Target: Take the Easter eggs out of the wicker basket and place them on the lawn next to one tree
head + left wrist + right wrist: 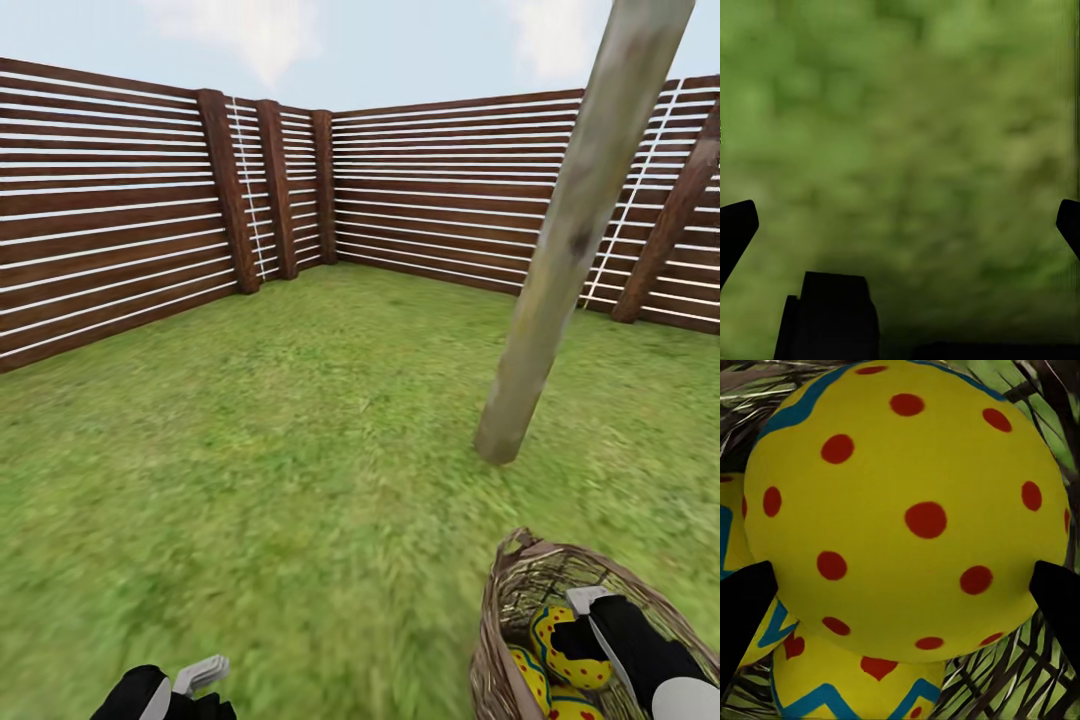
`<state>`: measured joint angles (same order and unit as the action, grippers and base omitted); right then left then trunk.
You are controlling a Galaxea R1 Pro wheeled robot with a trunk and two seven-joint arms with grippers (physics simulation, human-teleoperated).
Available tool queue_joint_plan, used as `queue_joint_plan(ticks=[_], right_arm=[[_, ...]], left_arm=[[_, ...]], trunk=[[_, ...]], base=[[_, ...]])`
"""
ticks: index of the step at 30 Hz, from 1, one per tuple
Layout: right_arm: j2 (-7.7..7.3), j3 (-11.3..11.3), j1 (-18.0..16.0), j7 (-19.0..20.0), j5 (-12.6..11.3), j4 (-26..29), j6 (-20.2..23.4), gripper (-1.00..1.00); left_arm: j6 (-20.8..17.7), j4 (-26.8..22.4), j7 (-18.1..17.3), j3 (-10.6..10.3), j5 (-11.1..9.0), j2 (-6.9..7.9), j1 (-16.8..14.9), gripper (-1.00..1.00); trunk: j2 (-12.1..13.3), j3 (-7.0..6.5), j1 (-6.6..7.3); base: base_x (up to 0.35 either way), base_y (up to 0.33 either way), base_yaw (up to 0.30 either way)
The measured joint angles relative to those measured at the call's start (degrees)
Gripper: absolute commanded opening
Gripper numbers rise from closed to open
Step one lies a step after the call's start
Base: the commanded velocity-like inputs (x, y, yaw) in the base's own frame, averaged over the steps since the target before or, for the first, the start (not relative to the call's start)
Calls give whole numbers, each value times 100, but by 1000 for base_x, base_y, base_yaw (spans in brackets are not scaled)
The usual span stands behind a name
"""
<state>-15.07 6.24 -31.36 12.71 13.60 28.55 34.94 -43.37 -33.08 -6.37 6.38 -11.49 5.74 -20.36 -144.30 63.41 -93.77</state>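
A dark brown slatted fence [120, 210] with thick posts [228, 190] meets at a far corner beneath a pale blue sky [400, 45] with soft white clouds.

Open-weave brown wicker basket [505, 610] looks rough; the dotted egg [907, 510] inside is smooth, matt yellow. Fence [110, 210] of dark wooden slats; trunk [575, 230] mottled, rough grey-green.
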Motion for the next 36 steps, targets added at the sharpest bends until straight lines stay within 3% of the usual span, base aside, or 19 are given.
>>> queue_joint_plan(ticks=[9,36], right_arm=[[7,-5,0,0,3,1,0,-100],[50,-22,0,0,2,0,7,-100]], left_arm=[[1,5,0,-17,1,0,0,100],[6,2,0,-11,-8,-14,4,100]], trunk=[[12,-200,21],[48,-744,93]], base=[[-207,-16,0],[-3,-1,0]])
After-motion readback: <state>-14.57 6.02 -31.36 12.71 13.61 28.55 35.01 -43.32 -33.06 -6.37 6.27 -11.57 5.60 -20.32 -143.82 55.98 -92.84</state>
